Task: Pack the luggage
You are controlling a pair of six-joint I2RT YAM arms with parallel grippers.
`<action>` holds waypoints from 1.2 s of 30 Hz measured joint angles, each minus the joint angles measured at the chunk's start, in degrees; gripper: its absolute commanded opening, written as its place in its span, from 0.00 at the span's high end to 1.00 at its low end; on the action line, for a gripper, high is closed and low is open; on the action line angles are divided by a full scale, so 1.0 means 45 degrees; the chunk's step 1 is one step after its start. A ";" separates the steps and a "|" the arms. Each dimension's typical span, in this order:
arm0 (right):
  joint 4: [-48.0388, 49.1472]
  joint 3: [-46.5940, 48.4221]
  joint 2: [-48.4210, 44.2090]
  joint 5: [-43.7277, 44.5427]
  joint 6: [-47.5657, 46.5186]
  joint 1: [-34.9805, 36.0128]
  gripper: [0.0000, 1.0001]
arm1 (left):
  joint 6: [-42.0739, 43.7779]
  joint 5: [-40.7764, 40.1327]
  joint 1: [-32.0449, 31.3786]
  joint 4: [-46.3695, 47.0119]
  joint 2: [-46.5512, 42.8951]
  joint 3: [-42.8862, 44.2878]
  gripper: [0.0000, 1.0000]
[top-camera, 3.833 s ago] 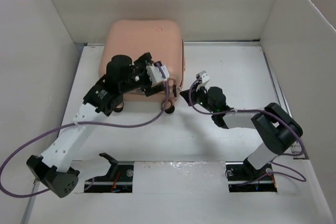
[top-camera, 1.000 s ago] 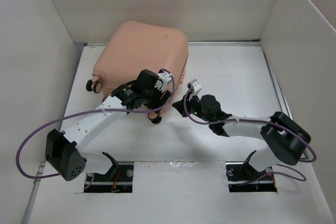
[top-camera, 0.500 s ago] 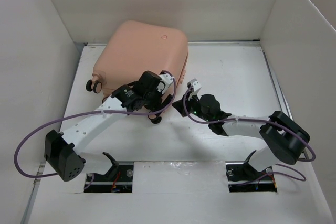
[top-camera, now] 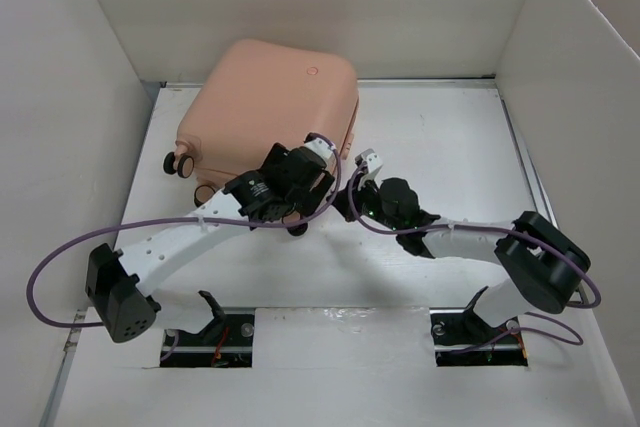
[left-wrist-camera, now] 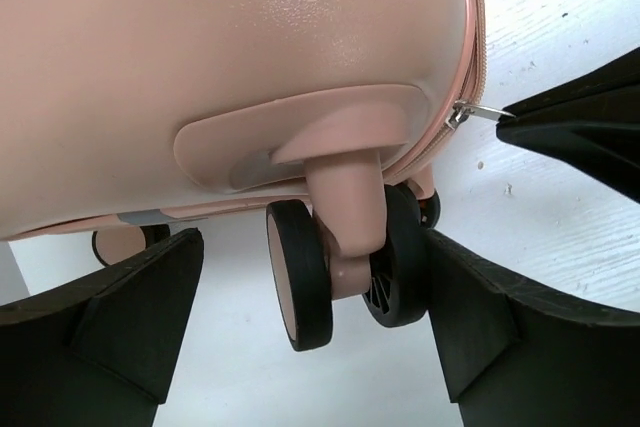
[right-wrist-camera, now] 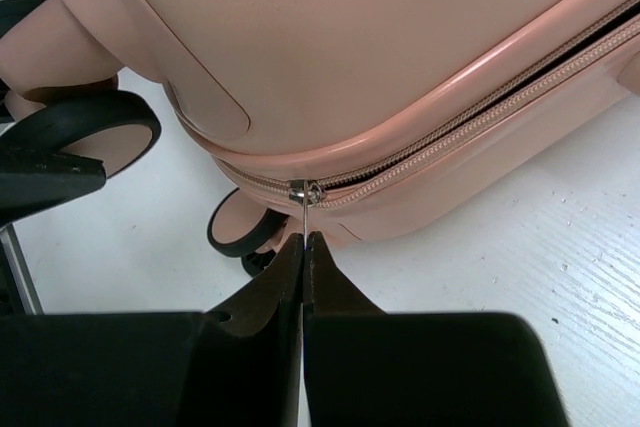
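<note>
Right claw (right-wrist-camera: 303, 244): pressed together on the metal zipper pull (right-wrist-camera: 303, 215), which stands straight out from the slider (right-wrist-camera: 305, 192). In the right wrist view, the zip teeth left of the slider are meshed. To the right of it the two rows part and a dark gap shows (lining or interior, cannot tell which).

Left claw (left-wrist-camera: 310, 307): spread, one finger on each side of a twin caster wheel (left-wrist-camera: 300, 272). Contact between the fingers and the wheel cannot be confirmed. The wheel is black with a pink hub and stem, set in a moulded pink housing (left-wrist-camera: 300, 132).

Both claws are at the same near-right corner of the luggage (top-camera: 270, 97), close to one another. The right claw's dark tip is visible at the seam in the left wrist view.

The luggage, a salmon-pink hard-shell suitcase, lies on its broad side on the white table (top-camera: 450, 137). It sits at the far left, turned askew, with its far end toward the back wall (top-camera: 400, 7). A second wheel (top-camera: 180, 163) projects at its left corner
</note>
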 measured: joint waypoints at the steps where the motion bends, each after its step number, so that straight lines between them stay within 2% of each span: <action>1: -0.0044 0.0044 0.0019 0.0000 0.0000 0.0000 1.00 | -0.0340 -0.0112 -0.0068 0.0005 0.0024 0.0000 0.20; 3: -0.0117 0.0146 0.0087 0.0000 0.0000 0.0000 1.00 | -0.0767 -0.0461 -0.0296 0.0010 0.0126 0.0005 0.25; 8: -0.0219 0.0238 0.0141 -0.0005 0.0141 0.0000 1.00 | -0.1243 -0.1467 -0.0899 0.0107 0.0840 0.0044 0.54; 9: -0.0228 0.0248 0.0151 0.0000 0.0185 0.0000 1.00 | -0.1302 -0.1574 -0.0967 0.0160 0.1035 0.0073 0.68; 12: -0.0228 0.0277 0.0185 0.0010 0.0219 -0.0005 1.00 | -0.1622 -0.1987 -0.1107 0.0005 0.1389 0.0287 0.76; 15: -0.0233 0.0282 0.0185 0.0044 0.0233 -0.0005 1.00 | -0.1812 -0.2147 -0.1127 -0.0039 0.1481 0.0311 0.96; 16: -0.0233 0.0282 0.0185 0.0049 0.0238 -0.0005 1.00 | -0.1860 -0.2191 -0.1127 -0.0039 0.1506 0.0311 1.00; 24: -0.0262 0.0282 0.0185 0.0131 0.0257 -0.0005 1.00 | -0.2132 -0.2370 -0.1122 0.0015 0.1515 0.0257 1.00; 27: -0.0491 0.0393 0.0175 0.0287 0.0291 0.0000 1.00 | -0.2103 -0.2380 -0.1127 0.0733 0.0879 -0.0413 1.00; 31: -0.1564 0.0845 0.0029 0.0423 0.0267 0.0019 1.00 | -0.1122 -0.1637 -0.0981 0.2089 -0.0646 -0.1787 1.00; 36: -0.3682 0.1700 -0.0316 0.0709 0.0126 -0.0024 1.00 | -0.0185 -0.0170 -0.0491 0.2599 -0.1627 -0.2380 1.00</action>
